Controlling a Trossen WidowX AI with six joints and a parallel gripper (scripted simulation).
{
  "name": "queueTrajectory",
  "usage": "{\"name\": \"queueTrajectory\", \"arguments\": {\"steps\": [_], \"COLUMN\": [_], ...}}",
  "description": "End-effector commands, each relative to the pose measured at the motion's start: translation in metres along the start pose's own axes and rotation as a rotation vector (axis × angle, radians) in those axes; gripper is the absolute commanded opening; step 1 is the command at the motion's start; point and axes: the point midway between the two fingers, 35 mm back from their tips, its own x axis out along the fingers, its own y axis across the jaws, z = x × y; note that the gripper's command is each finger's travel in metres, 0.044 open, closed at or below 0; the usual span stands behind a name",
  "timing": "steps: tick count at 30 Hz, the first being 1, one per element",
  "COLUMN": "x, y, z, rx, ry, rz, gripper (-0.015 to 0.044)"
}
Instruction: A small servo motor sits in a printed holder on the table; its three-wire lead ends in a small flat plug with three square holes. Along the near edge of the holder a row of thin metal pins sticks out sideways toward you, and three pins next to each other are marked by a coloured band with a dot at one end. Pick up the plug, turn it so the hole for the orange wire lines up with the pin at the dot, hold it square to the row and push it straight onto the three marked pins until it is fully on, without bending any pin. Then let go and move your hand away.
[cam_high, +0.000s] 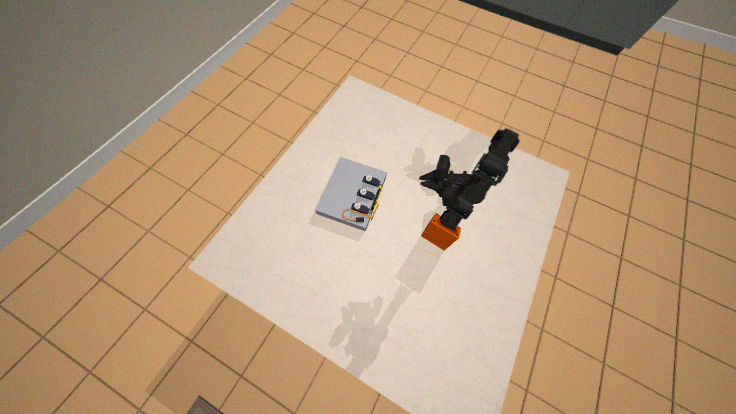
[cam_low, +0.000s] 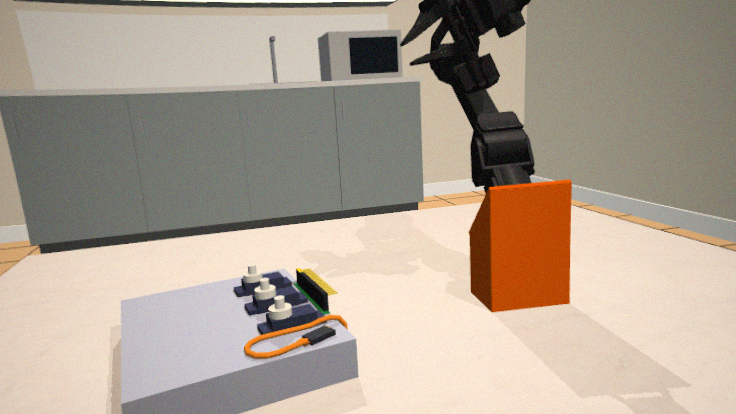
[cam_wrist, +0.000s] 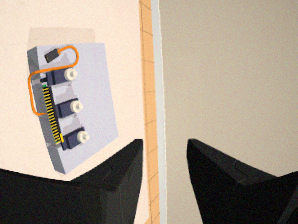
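The grey holder (cam_high: 334, 187) (cam_low: 180, 334) (cam_wrist: 101, 100) lies on the table with three dark servos in it. The black plug (cam_high: 359, 219) (cam_low: 319, 335) (cam_wrist: 52, 55) lies on the holder's top near one corner. The orange lead (cam_high: 343, 213) (cam_low: 252, 354) (cam_wrist: 77, 56) loops from it and round the holder's edge. The yellow pin row (cam_low: 320, 282) (cam_wrist: 52, 117) sticks out along one edge. The coloured band and dot are too small to tell. My gripper (cam_high: 421, 184) (cam_low: 406, 54) (cam_wrist: 165, 147) is partly open and empty, high above the table and well away from the plug.
The orange arm base (cam_high: 440, 234) (cam_low: 530, 247) stands on the pale table top (cam_high: 288, 216) (cam_low: 411, 350), to the holder's right in the top and exterior views. White servo horns (cam_low: 279, 307) (cam_wrist: 70, 74) stand up from the holder beside the pins. Grey cabinets (cam_low: 205, 154) are in the background.
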Motion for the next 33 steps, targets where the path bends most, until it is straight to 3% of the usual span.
{"name": "queueTrajectory", "arguments": {"steps": [1, 33], "x": [0.006, 0.054], "y": [0.003, -0.007], "z": [-0.001, -0.009], "rx": [0.08, 0.793], "ry": [-0.013, -0.134], "rz": [0.035, 0.231], "gripper": [0.0115, 0.0115]}}
